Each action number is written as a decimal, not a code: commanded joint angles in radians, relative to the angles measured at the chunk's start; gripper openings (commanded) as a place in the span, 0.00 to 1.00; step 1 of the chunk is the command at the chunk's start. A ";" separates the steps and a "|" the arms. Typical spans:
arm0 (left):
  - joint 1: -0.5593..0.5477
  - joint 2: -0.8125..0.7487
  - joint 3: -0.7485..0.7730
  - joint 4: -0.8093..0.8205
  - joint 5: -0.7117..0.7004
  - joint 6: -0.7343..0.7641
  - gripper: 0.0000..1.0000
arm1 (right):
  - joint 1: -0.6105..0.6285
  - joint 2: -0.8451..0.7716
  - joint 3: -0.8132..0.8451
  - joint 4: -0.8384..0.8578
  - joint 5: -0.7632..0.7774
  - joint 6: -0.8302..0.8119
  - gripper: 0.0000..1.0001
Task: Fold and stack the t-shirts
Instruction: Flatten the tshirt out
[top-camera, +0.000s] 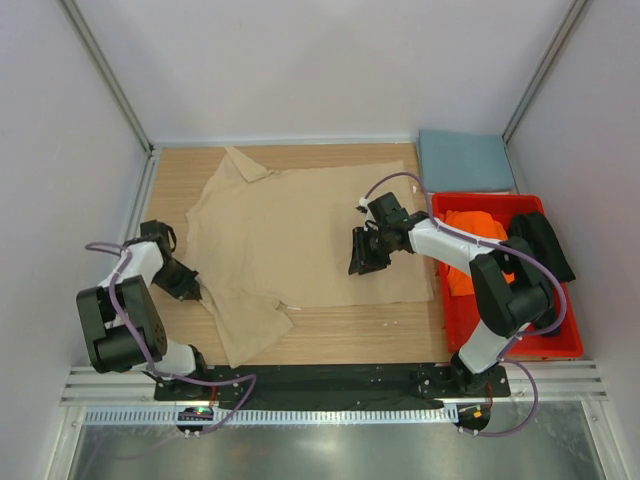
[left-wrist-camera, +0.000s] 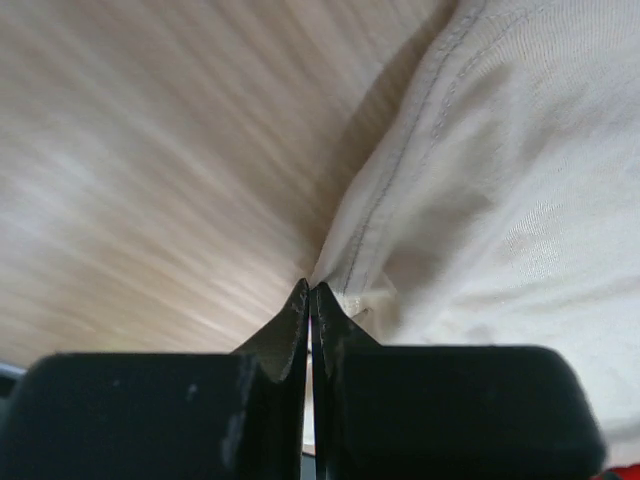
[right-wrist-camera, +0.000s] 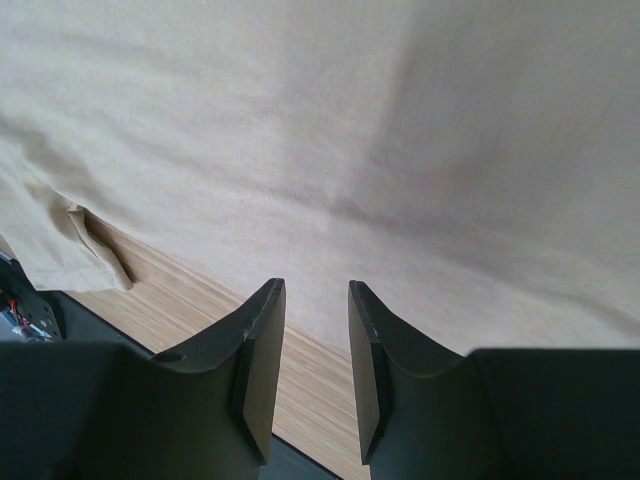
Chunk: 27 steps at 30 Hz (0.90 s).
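The tan t-shirt (top-camera: 300, 230) lay spread, unfolded, across the bench (top-camera: 340, 335). At its 8 o'clock edge the left jaws were pinched shut on the hem seam. Toward 4 o'clock the right jaws hung partly open just above plain cloth, holding nothing. To fold cleanly, the right side should probably take an edge first, so both sides lift together. Only the left wrist view showed the seam caught. Only the top view showed the orange t-shirt (top-camera: 480, 222) in the red bin (top-camera: 500, 345) at 3 o'clock.

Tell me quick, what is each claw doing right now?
Left gripper: closed, pinching the hem of the tan-beige soft cloth t-shirt.
Right gripper: open, holding nothing.
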 joint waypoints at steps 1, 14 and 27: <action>0.019 -0.098 0.020 -0.089 -0.173 -0.061 0.00 | 0.001 -0.051 0.001 0.011 0.001 0.013 0.38; 0.061 -0.118 0.069 -0.153 -0.111 -0.044 0.40 | -0.001 -0.025 -0.013 0.004 0.010 0.020 0.38; -0.040 0.047 0.050 0.019 -0.032 -0.107 0.39 | -0.001 0.142 0.083 -0.001 0.251 0.131 0.38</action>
